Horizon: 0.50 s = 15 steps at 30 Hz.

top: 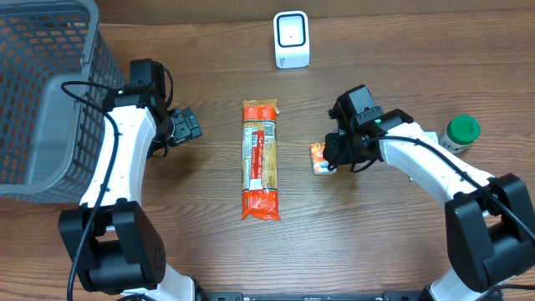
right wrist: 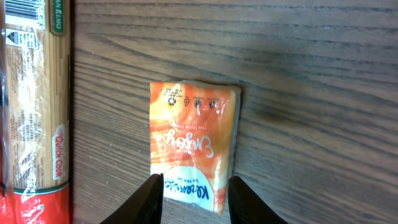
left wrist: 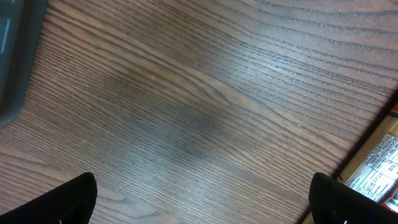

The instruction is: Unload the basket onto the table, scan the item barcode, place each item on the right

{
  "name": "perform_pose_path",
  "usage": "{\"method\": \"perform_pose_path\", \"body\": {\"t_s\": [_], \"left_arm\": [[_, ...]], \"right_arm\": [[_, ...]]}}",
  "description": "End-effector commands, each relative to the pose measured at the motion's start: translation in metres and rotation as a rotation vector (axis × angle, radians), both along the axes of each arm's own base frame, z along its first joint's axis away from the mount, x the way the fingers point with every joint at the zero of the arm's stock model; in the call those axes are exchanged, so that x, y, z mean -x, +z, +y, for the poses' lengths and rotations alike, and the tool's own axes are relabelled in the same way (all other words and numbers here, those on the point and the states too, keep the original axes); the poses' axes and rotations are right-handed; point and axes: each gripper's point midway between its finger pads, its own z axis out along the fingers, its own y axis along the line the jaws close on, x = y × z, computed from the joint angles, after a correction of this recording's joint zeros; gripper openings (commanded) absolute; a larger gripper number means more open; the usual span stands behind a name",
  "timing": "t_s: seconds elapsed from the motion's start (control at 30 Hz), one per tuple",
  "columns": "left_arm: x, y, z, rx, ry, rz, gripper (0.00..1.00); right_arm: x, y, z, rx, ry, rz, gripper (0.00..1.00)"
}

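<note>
Status: the item in play looks like the small orange pack of Kleenex tissues, lying flat on the wooden bench (top: 376, 242), right of centre and just beside the long orange-and-clear spaghetti pack (top: 260, 159).
Right tool (right wrist: 196, 200) is over the tissue pack's near end, jaws part-way apart, one finger on each long edge. I can't tell if the pads bite or only flank it.
Left tool (top: 188, 125) is spread wide with nothing in it, hovering over bare bench near the grey mesh basket (top: 50, 50).
The white box scanner (top: 291, 39) stands at the far edge, well apart from the tissue pack.

Risks from here, my read:
- The tissue pack is thin and flat against the wood. Closing across its width would likely buckle it or let the fingers ride over the top, so either no grip or a weak edge pinch.
- No barcode shows on the upward face, only print and recycling marks. If the code is underneath, lifting as-is presents the wrong side and the scan fails.
- The tissue pack is limp. Held by one end, it may droop or curl on the way to the scanner and hide the code.
- The spaghetti pack sits close on one side, so a finger skidding sideways could nudge it.
- The green-lidded jar (top: 461, 132) is near the right arm's forearm, and a wide swing could clip it.
</note>
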Motion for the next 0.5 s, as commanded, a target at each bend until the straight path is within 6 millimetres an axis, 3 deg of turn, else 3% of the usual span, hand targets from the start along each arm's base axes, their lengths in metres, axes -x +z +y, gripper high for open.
{"method": "perform_pose_path", "body": {"t_s": [0.0,0.2,0.47], "left_arm": [[-0.002,0.003,0.001,-0.012,-0.012,-0.009,1.0],[-0.002,0.003,0.001,-0.012,-0.012,-0.009,1.0],[-0.002,0.003,0.001,-0.012,-0.012,-0.009,1.0]], "right_arm": [[-0.001,-0.008,0.0,-0.005,0.004,0.011,0.35],[-0.008,-0.017,-0.011,0.0,-0.029,0.025,0.32],[-0.002,-0.018,-0.004,-0.053,-0.015,0.063,0.3]]}}
